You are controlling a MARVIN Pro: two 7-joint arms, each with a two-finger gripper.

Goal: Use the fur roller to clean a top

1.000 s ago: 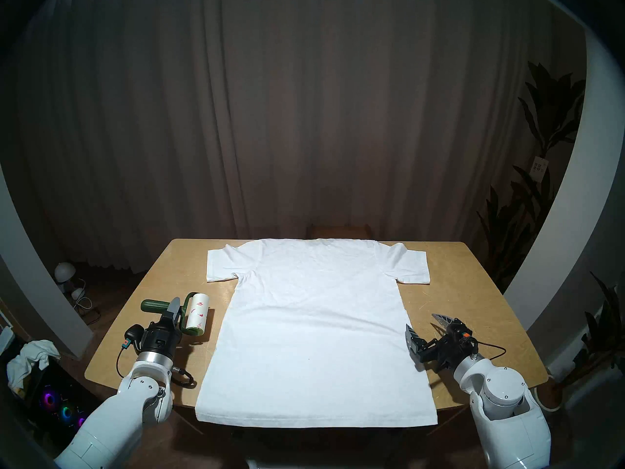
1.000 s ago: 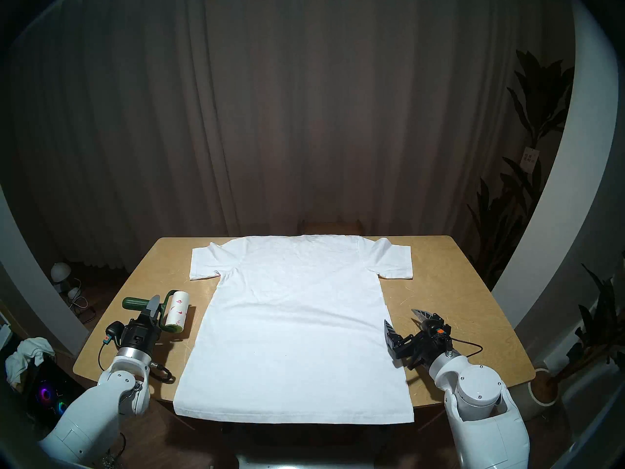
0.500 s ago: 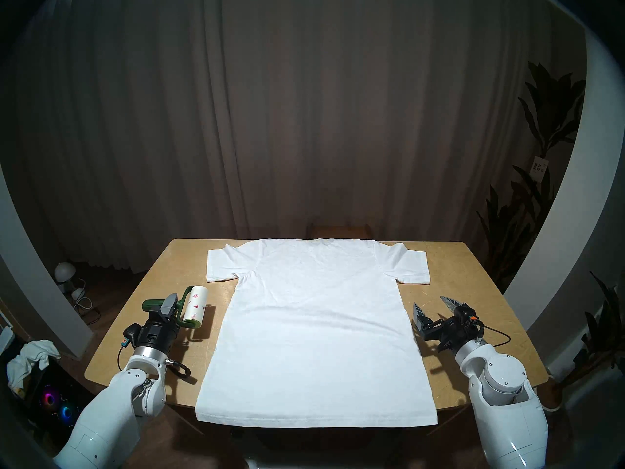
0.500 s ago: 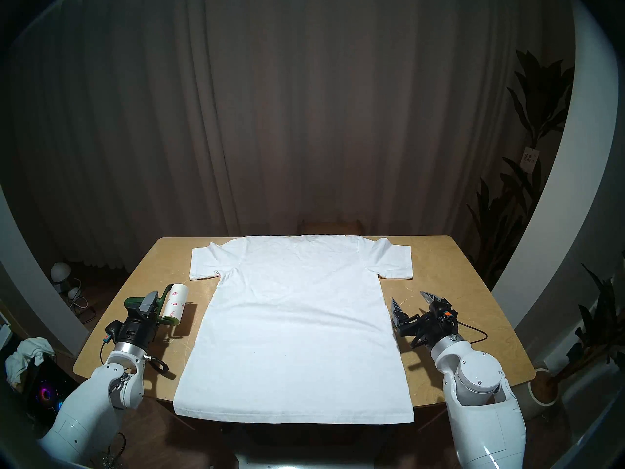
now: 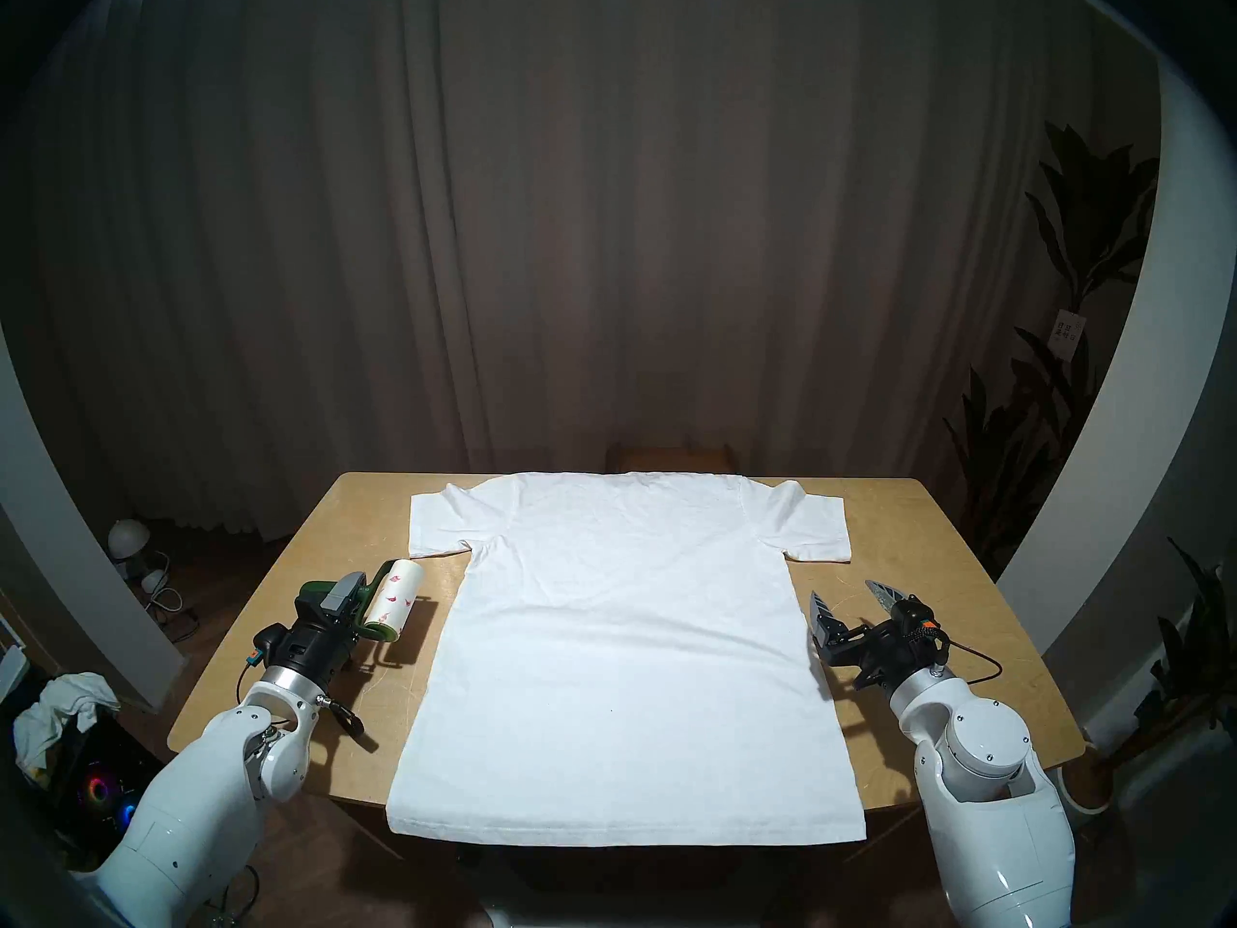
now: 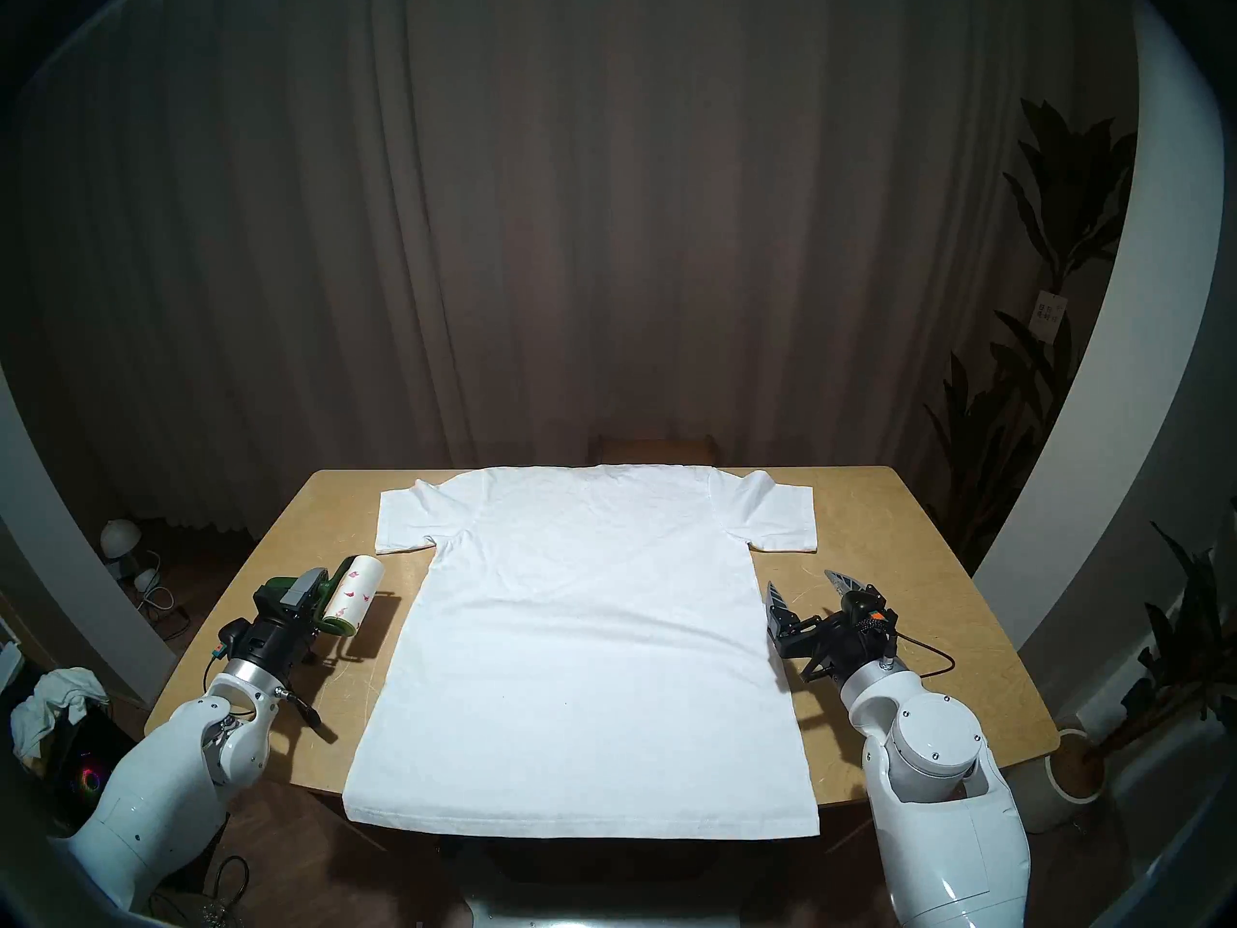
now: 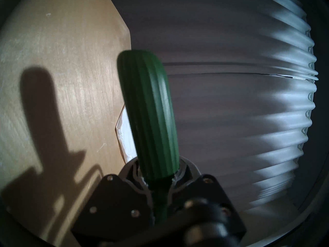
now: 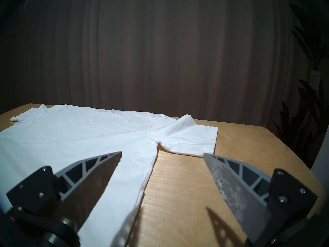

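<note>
The white top lies flat on the table. Left of the top, the left gripper clamps the fur roller. Right of it, the right gripper gapes empty.

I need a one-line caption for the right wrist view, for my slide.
Open right gripper above the edge of the white T-shirt spread on the wooden table.

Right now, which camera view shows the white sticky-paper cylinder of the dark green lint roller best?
Head stereo left: the white sticky-paper cylinder shows whole, pink flecks on it, beside the white T-shirt. Head stereo right shows nearly the same. Left wrist shows only the green ribbed handle; right wrist shows none.
</note>
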